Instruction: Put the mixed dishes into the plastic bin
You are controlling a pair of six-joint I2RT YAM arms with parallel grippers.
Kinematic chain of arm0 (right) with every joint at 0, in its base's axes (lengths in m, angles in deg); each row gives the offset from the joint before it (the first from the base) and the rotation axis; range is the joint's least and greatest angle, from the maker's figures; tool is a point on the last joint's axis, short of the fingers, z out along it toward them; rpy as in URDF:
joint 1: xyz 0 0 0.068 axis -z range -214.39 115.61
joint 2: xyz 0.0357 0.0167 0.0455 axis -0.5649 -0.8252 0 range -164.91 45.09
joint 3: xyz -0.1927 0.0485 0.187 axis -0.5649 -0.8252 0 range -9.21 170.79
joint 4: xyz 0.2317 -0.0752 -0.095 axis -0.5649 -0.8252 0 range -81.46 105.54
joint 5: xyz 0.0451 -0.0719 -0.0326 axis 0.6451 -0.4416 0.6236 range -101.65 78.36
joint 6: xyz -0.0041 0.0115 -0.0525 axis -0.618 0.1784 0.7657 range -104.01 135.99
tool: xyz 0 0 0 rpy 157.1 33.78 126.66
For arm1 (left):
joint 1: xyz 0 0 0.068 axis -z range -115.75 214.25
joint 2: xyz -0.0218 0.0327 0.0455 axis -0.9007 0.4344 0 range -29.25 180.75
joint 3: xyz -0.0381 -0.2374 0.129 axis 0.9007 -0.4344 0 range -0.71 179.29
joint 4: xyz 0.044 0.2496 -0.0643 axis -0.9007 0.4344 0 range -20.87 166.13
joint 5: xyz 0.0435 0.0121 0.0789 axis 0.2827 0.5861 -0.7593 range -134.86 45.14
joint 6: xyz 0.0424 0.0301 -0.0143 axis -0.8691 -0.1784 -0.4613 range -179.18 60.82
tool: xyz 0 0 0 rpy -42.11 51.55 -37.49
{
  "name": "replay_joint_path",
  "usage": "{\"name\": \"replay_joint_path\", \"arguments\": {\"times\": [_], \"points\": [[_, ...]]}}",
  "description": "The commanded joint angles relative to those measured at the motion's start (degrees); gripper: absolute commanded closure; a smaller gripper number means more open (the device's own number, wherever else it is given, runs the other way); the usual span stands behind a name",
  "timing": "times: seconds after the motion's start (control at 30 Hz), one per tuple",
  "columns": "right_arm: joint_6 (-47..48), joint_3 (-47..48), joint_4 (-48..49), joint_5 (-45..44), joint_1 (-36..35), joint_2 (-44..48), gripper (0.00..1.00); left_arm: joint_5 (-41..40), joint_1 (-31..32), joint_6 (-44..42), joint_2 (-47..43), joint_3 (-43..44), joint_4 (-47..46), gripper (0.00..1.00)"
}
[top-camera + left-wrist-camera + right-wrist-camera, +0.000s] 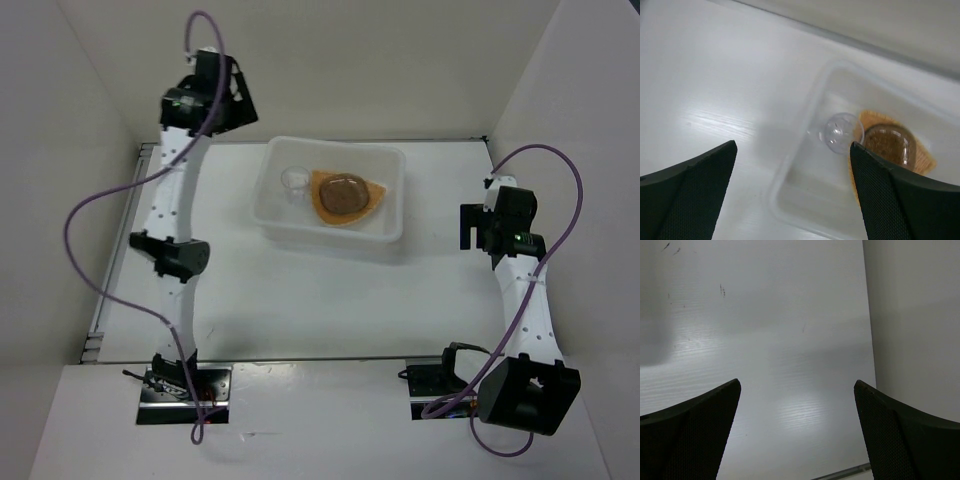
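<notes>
The plastic bin (336,236) stands at the back middle of the table. In it lie an orange-tan plate (372,196), a brown oval dish (343,194) on top of the plate, and a clear cup (295,180) to their left. I can make out only one cup and one oval dish. My left gripper (243,100) is open and empty, raised beyond the bin's left end. Its wrist view looks down on the bin (810,107), cup (842,132), dish (890,145) and plate (925,162). My right gripper (468,226) is open and empty, right of the bin.
White walls enclose the table at the back and on both sides. The right wrist view shows bare white table (780,340) between the open fingers (695,430), with the right wall (915,315) close by. Purple cables loop from both arms.
</notes>
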Motion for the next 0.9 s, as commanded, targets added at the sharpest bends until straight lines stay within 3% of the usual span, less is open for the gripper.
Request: {"name": "replay_joint_path", "arguments": {"times": [0.0, 0.07, 0.13, 0.17, 0.2, 0.27, 0.4, 0.5, 0.67, 0.87], "points": [[-0.6, -0.4, 2.5, -0.3, -0.6, 1.4, 0.02, -8.9, -5.1, 6.3, -15.3, -16.9, 1.3, 0.0], [-0.6, -0.4, 3.0, -0.3, -1.1, 1.4, 0.02, -9.0, -8.4, 9.7, -25.8, -31.0, -0.1, 0.0], [-0.6, -0.4, 3.0, -0.3, -1.1, 1.4, 0.02, -5.7, -14.2, 7.1, -34.9, -48.5, -12.4, 0.0], [-0.6, -0.4, 3.0, -0.3, -1.6, 1.4, 0.02, -0.5, -16.6, 7.1, -44.5, -65.3, -16.7, 0.0], [-0.6, -0.4, 3.0, -0.3, -1.6, 1.4, 0.02, 2.3, -21.4, 7.1, -48.7, -72.2, -22.8, 0.0], [-0.6, -0.4, 3.0, -0.3, -2.2, 1.4, 0.02, 4.4, -23.8, 7.1, -54.8, -83.9, -23.8, 0.0], [-0.6, -0.4, 3.0, -0.3, -2.8, 0.8, 0.02, 6.2, -25.8, 7.1, -59.4, -97.8, -25.0, 0.0], [-0.6, -0.4, 3.0, -0.3, -3.3, 0.8, 0.02, 7.4, -26.6, 7.1, -62.1, -102.7, -25.6, 0.0], [-0.6, -0.4, 3.0, -0.3, -3.8, 0.8, 0.02, 7.9, -28.7, 8.3, -62.1, -108.7, -26.2, 0.03], [-0.6, -0.4, 3.0, -0.3, -4.4, 0.8, 0.02, 7.9, -30.2, 8.3, -59.3, -108.8, -26.9, 0.08]]}}
